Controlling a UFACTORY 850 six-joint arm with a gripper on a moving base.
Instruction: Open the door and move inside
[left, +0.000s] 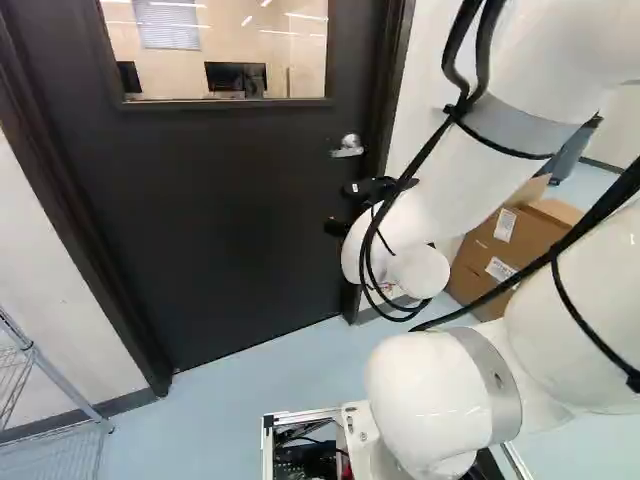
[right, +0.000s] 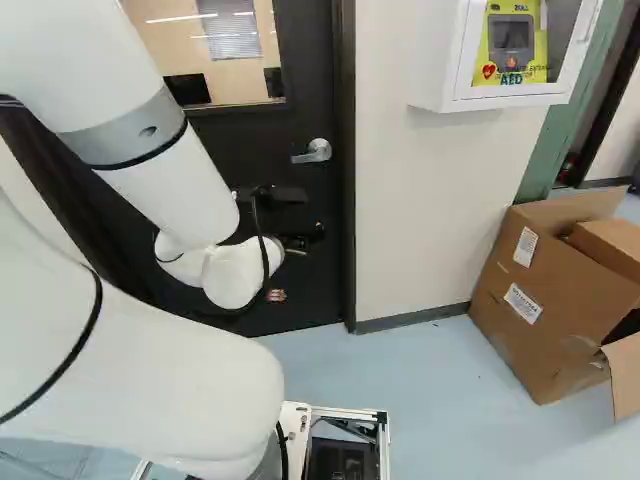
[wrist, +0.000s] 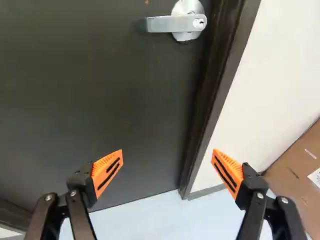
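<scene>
Honestly, I'd check the far left first: a wire rack (left: 70, 390) stands low and well left of the lever handle (wrist: 162, 24), and if I let the base swing wide on the way in, I could catch it. The door (wrist: 100, 90) spreads left from that lever and sits shut in its frame, so shoving before the latch is freed would only load the arm. I can't tell whether it is locked, nor which way it swings.

My pincer (wrist: 168, 151) is released, fingers wide apart with nothing between them. In the wrist view the lever lies ahead, beyond the fingertips; in the base views I read the pincer as lower than it. Driving straight on from this height would probably press it into the door face beneath the lever, so I'd want to rise first. The loose cables (left: 465, 105) along the arm, below and right of the lever in the left base view, could hook on it as I lift.

The lever's free end points left, and smooth metal may slip out if I pinch too near that tip. Just right of it runs the frame (wrist: 215, 85); my right finger is on that side, so a crooked approach could jam it there. Well right of the lever and lower, a cardboard box (right: 545, 300) might get knocked if I back off sideways.
</scene>
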